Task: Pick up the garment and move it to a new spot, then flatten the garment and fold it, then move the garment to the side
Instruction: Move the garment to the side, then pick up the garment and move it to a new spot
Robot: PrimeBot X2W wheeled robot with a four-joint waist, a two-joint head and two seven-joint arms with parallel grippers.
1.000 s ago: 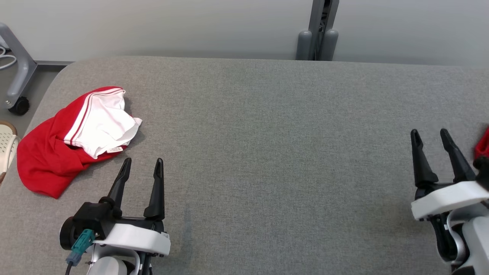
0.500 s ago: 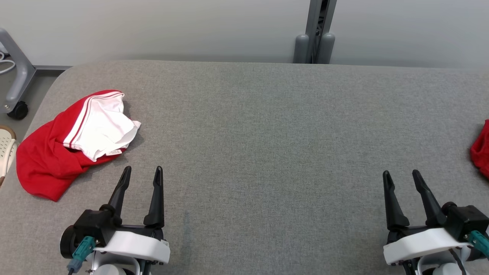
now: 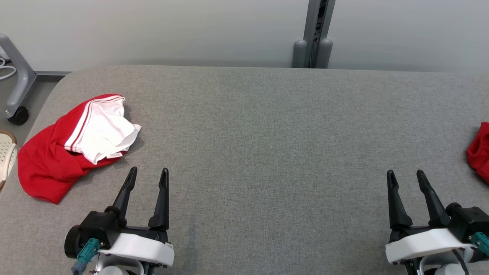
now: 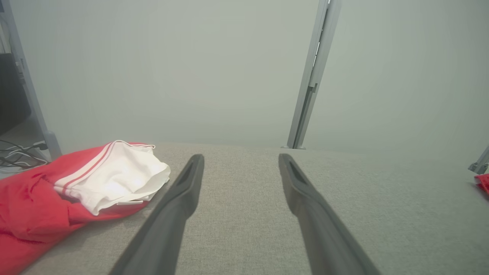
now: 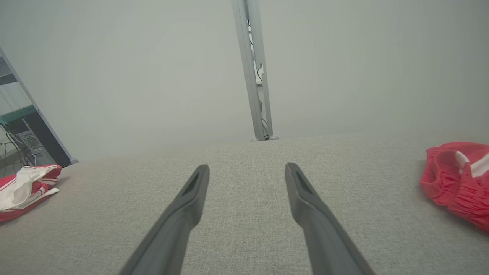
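A crumpled red garment with a white, red-striped part [image 3: 72,145] lies near the table's left edge, also in the left wrist view [image 4: 114,179] and far left in the right wrist view [image 5: 26,187]. My left gripper [image 3: 149,169] [image 4: 240,156] stands open and empty just right of and nearer than it, not touching it. A second bunched red garment [image 3: 479,152] [image 5: 454,179] sits at the right edge, partly cut off. My right gripper [image 3: 404,172] [image 5: 247,166] is open and empty, to its left and apart from it.
The grey padded table [image 3: 267,133] spreads wide between the two grippers. A grey post [image 3: 313,34] rises behind its far edge. A wheeled stand leg [image 3: 17,88] and a pale perforated object [image 3: 5,152] stand off the left side.
My right gripper drew back from the red garment at the right edge toward the table's near side, still open. The left gripper barely moved. The head view shifted slightly.
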